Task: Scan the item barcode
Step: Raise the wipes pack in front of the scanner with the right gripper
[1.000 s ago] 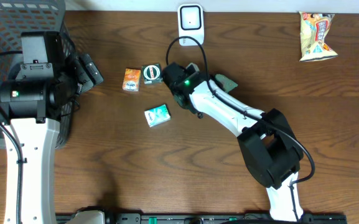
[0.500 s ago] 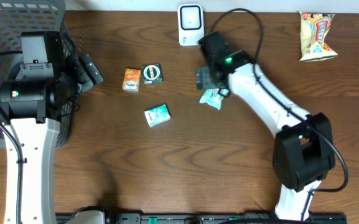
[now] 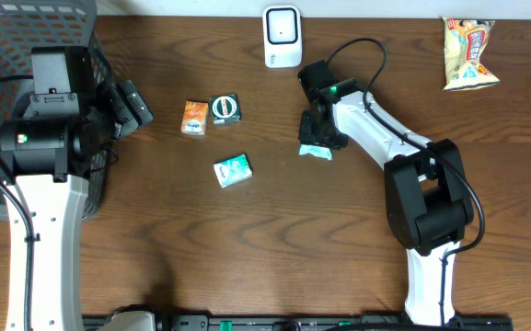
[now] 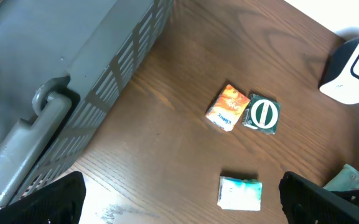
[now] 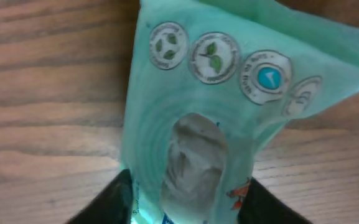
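Right gripper (image 5: 185,208) pinching the teal packet (image 5: 191,112) against the wooden table (image 3: 247,239)

The right wrist view is showing dark fingers (image 5: 107,199) pressing both sides of the packet and its round leaf icons — overhead is hiding this grip; there the right arm is stretching forward, elbow bent, packet lying near the white scanner (image 3: 282,35); the left gripper (image 4: 182,202) is hanging wide open beside the grey basket (image 4: 73,74).

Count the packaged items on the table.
5: orange packet, dark green box beside it, teal packet nearer the robot, mint pouch at the right gripper, snack bag far right. Basket may hide more.
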{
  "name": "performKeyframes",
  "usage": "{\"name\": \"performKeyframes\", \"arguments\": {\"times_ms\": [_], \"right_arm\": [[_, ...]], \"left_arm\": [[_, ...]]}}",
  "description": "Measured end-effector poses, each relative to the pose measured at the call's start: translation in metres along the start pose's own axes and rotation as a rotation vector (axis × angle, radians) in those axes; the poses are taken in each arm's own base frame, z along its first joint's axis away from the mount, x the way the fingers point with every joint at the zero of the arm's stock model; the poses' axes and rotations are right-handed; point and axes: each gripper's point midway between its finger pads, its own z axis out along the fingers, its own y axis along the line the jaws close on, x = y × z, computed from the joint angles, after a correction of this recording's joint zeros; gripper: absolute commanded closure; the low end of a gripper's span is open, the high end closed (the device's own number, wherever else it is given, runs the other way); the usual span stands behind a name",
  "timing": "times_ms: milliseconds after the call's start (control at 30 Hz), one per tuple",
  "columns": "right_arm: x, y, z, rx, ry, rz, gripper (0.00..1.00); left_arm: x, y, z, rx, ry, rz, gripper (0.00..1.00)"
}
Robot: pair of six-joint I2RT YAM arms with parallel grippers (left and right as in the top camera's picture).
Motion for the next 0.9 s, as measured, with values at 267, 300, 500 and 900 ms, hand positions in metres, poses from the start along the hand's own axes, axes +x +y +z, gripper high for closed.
{"name": "performKeyframes", "arguments": {"times_ms": [267,300,500,900], "right_arm": [[-0.011,0.009,-0.003,-0.035,-0.041,-0.065,0.99],[-0.014,0.011,-0.004,-0.041,-0.051,-0.086,0.99],[-0.062,0.044,-0.045,-0.126,-0.212,-0.231,0.99],[-0.160,0.135,-0.150,-0.531,-0.697,-0.282,0.99]], "left_arm": [[0.000,0.000,0.000,0.000,0.000,0.000,0.02],[0.000,0.000,0.000,0.000,0.000,0.000,0.03],[0.000,0.000,0.000,0.000,0.001,0.000,0.02],[0.000,0.000,0.000,0.000,0.001,0.000,0.02]]}}
